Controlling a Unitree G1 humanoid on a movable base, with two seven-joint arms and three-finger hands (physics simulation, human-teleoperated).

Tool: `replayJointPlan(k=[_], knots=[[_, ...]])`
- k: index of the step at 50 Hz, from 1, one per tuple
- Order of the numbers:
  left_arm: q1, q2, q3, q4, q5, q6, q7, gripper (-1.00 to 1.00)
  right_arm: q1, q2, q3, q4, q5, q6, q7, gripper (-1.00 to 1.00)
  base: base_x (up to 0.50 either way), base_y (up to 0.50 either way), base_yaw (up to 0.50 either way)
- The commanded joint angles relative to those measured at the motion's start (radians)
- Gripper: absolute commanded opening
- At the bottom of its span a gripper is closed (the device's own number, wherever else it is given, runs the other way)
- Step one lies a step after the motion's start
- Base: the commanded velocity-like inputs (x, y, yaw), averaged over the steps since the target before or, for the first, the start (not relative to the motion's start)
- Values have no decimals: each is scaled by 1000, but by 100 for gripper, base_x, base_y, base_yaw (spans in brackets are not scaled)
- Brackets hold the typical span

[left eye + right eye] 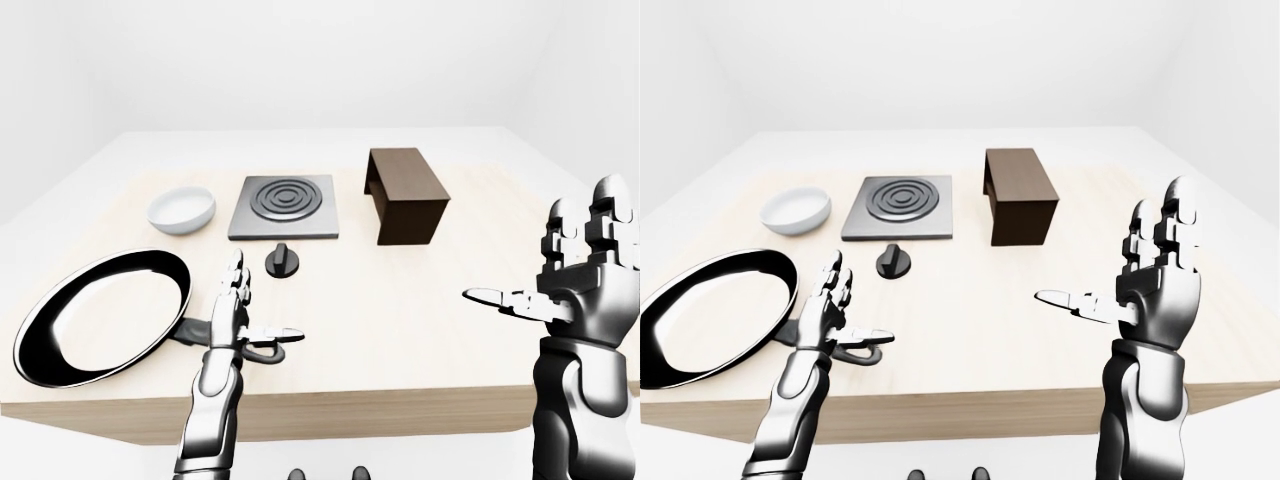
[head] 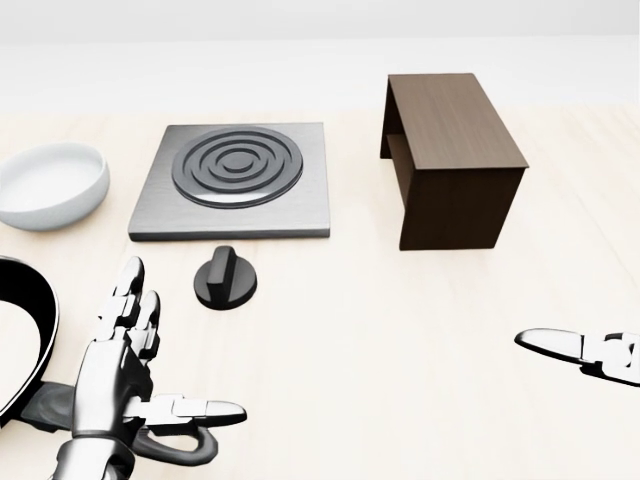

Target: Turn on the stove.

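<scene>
A grey square stove plate (image 2: 232,178) with dark concentric rings lies on the pale wooden table (image 2: 400,340). Its black knob (image 2: 224,278) sits on the table just below the plate in the head view. My left hand (image 2: 140,370) is open, fingers spread, below and left of the knob and apart from it. My right hand (image 1: 560,275) is open, palm turned left with the thumb out, at the right of the left-eye view, well away from the stove.
A white bowl (image 2: 48,184) sits left of the stove. A dark brown box-like stand (image 2: 450,160) is to its right. A large black frying pan (image 1: 100,315) lies at the left, its handle (image 2: 165,440) under my left hand.
</scene>
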Motion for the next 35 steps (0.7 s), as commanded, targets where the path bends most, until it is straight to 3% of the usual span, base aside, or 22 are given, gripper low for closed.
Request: replayJointPlan(k=[1,15,35], knots=[[-2,0,0,10,0,-6,0,100,1,1,-1,0,-1,0,4,100,20,0,0],[-3,2,3,-3,-3,4,1,100,-1,1,-3,-12,5,0,5,100,20,0,0],[-6,2,4,7,-4,-3,1,100,0,2,-4,-7,5,0,6,100,21,0,0]])
